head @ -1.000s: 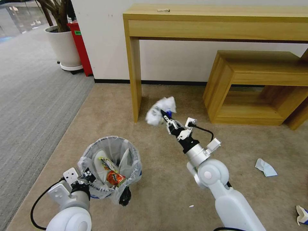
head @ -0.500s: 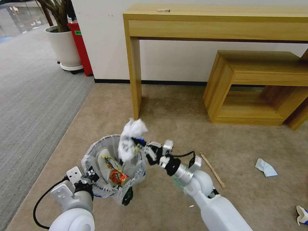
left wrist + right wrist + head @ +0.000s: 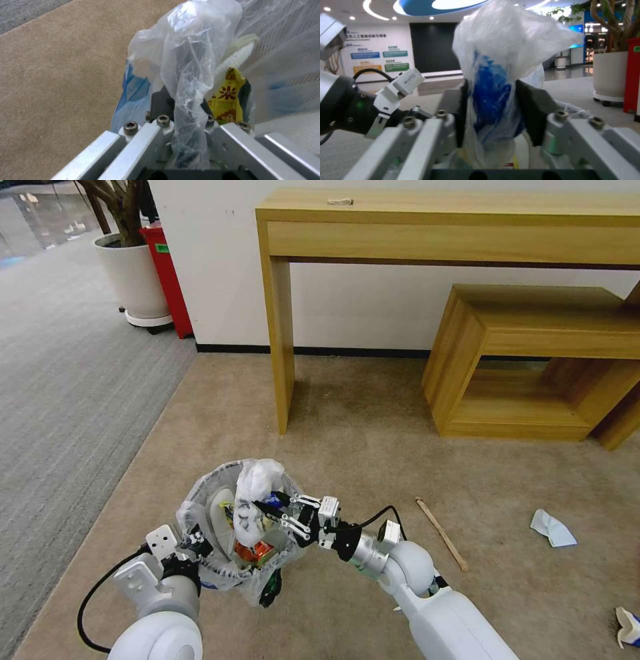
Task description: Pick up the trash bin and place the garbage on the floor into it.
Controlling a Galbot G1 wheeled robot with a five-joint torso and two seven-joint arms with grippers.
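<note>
Now our right gripper (image 3: 267, 508) is opening to release a crumpled white-and-blue plastic wad (image 3: 253, 497), garbage over the trash bin (image 3: 200, 500) (mesh, bag-lined). Our left gripper (image 3: 193, 543) clamps its liner rim above the floor (image 3: 360, 447).

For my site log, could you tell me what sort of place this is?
Probably an office or exhibition lobby: wall posters and ceiling lights, a large potted plant, and a wooden console table on carpet.

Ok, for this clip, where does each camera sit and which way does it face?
Head: high on the robot, facing down at the floor; both arms show, trash bin between.
Left wrist: behind the left end effector, facing the bin liner it pinches.
Right wrist: behind the right end effector, facing its white-and-blue bag.
Head and left wrist share the bin.
</note>
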